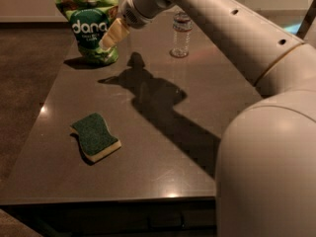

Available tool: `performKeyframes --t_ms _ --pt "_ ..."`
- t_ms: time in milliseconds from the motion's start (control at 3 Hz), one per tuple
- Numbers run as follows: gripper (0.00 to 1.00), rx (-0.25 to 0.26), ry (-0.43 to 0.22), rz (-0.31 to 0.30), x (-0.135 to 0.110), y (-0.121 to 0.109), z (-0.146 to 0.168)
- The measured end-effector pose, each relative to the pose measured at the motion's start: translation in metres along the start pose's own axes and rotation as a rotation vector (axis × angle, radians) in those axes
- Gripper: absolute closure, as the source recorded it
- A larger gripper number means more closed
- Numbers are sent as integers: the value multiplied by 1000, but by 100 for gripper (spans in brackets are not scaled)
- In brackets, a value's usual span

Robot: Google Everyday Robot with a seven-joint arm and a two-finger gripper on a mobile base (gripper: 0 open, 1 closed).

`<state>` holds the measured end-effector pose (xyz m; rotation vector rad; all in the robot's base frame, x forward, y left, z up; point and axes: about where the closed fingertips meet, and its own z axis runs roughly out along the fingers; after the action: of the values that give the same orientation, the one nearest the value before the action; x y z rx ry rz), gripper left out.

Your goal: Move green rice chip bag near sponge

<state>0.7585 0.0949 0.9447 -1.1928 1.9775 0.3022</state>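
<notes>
The green rice chip bag (92, 27) stands upright at the far left of the dark table, its white lettering facing me. The sponge (96, 136), dark green on top and pale yellow below, lies flat at the near left of the table, well apart from the bag. My gripper (109, 37) reaches in from the right, with its pale fingers right in front of the bag's right side, above the table.
A clear plastic water bottle (180, 34) stands at the far middle of the table (163, 147). My arm (232, 28) crosses the right side of the view and casts a shadow on the table's middle. The floor lies to the left.
</notes>
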Motion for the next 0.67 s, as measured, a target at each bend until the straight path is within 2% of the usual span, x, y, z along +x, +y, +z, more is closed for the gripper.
performKeyframes --t_ms 667 --pt "0 -55 -100 77 -36 -2 38"
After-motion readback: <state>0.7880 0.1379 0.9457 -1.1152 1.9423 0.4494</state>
